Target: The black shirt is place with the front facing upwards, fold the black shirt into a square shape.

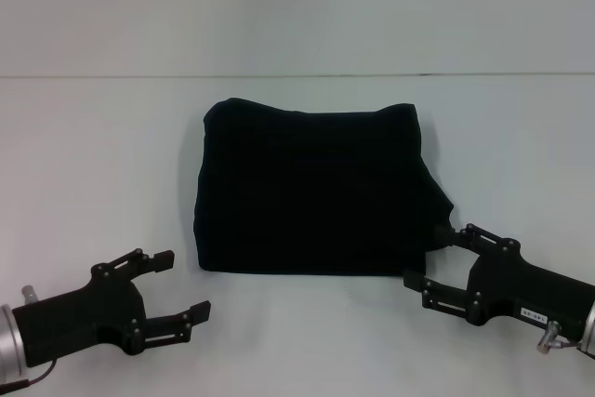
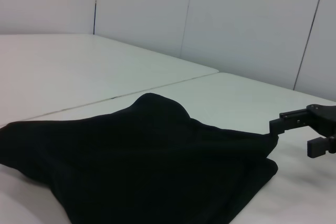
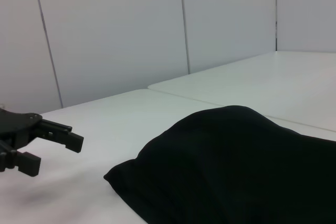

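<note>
The black shirt [image 1: 316, 191] lies folded into a roughly square bundle in the middle of the white table [image 1: 93, 165], its lettering not showing. The left gripper [image 1: 182, 287] sits near the table's front edge, just off the shirt's front left corner and apart from the cloth, jaws spread wide and empty. The right gripper [image 1: 435, 256] is at the shirt's front right corner, jaws open; its upper finger touches the cloth edge there, without a grip on it

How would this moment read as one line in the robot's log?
black shirt: folded, roughly square | left gripper: open, clear of shirt | right gripper: open at shirt's near right corner
</note>
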